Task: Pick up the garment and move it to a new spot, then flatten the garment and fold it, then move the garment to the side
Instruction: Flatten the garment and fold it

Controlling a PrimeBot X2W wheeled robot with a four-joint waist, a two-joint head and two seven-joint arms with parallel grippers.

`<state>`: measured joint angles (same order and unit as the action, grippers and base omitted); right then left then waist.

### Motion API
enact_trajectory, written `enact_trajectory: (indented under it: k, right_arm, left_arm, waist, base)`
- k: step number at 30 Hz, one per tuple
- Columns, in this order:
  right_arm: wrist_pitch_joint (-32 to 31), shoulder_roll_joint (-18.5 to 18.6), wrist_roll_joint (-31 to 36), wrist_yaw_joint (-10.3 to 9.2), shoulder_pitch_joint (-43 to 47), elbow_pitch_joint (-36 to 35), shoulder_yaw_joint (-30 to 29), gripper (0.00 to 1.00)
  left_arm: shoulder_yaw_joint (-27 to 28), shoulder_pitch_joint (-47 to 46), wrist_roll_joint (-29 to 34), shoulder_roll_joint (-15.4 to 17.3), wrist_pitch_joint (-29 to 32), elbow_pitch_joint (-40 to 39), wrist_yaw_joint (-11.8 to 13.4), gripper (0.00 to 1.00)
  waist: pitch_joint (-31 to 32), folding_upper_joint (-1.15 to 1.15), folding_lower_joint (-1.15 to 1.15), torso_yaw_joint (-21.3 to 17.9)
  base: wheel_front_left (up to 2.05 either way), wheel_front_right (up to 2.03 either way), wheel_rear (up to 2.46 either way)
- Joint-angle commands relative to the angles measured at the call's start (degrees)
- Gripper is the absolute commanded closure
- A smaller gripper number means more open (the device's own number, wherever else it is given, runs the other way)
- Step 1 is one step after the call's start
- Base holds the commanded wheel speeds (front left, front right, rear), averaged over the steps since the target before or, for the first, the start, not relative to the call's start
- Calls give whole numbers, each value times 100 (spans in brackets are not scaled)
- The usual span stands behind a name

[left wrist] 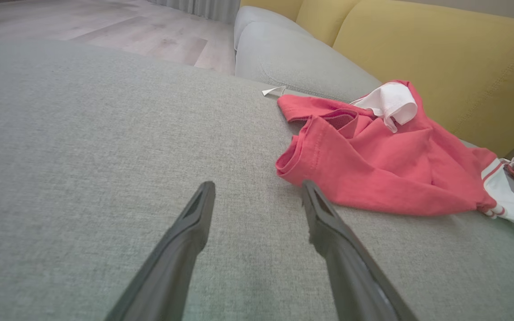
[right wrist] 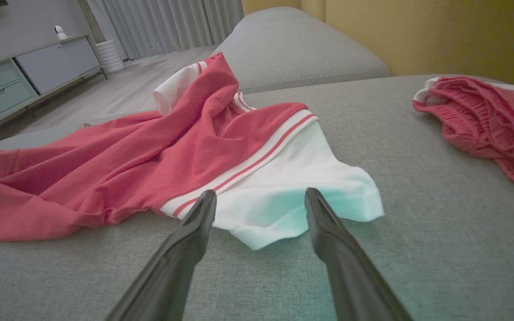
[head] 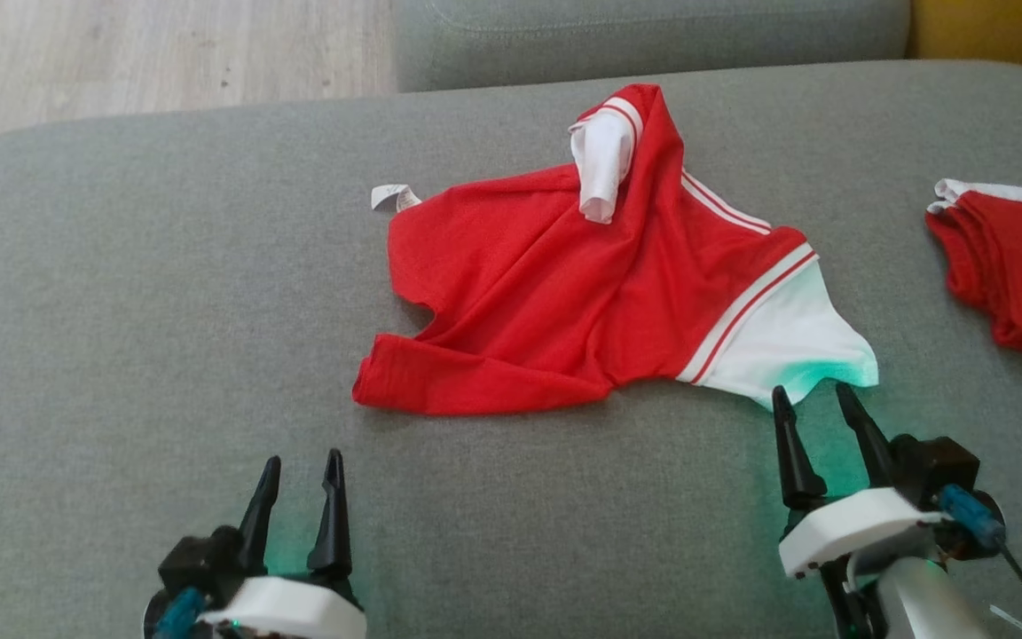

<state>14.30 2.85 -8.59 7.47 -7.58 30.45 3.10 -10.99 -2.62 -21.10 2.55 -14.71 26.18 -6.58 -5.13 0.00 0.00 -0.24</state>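
A red T-shirt with white sleeves and striped trim (head: pixel 564 284) lies crumpled on the grey cushion (head: pixel 165 311), one white sleeve (head: pixel 786 342) spread toward me, the other (head: pixel 604 164) folded up on top. My right gripper (head: pixel 814 395) is open, its fingertips just short of the near white sleeve (right wrist: pixel 292 196). My left gripper (head: pixel 302 466) is open over bare cushion, below and left of the shirt's red hem (left wrist: pixel 301 156). Nothing is between either pair of fingers.
A second red garment with a white edge (head: pixel 1012 266) lies bunched at the right side of the cushion. Another grey cushion (head: pixel 653 35) and a yellow sofa back (left wrist: pixel 440 62) stand beyond. Wooden floor (head: pixel 121 53) lies past the far left edge.
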Motion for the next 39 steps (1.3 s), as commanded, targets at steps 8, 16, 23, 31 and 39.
enact_trajectory:
  k: [8, 16, 23, 31, 39]
  right_arm:
    - [70, 3, -69, 2, -336, -195, 290, 0]
    - [70, 3, -60, 2, -445, -179, 272, 0]
    - [70, 3, -66, 2, -514, -184, 242, 0]
    - [70, 3, -111, 2, -526, -167, 246, 0]
    - [70, 3, -144, 2, -469, -93, 240, 0]
  left_arm:
    - [-135, -955, 204, 32, -29, 415, -85, 0]
    - [-656, -1574, -178, 203, -29, 868, -90, 0]
    - [-1004, -1806, -391, 307, -29, 998, -90, 0]
    - [-1987, -1799, -836, 473, -29, 822, -91, 0]
    - [-2604, -1606, -1005, 729, -29, 713, -91, 0]
  waist:
    - [-236, 0, 0, -139]
    - [-489, 0, 0, -275]
    - [-605, 0, 0, -317]
    - [-610, 0, 0, -274]
    - [-521, 0, 0, -149]
  base:
    - [0, 0, 0]
    - [0, 0, 0]
    - [0, 0, 0]
    - [0, 0, 0]
    - [0, 0, 0]
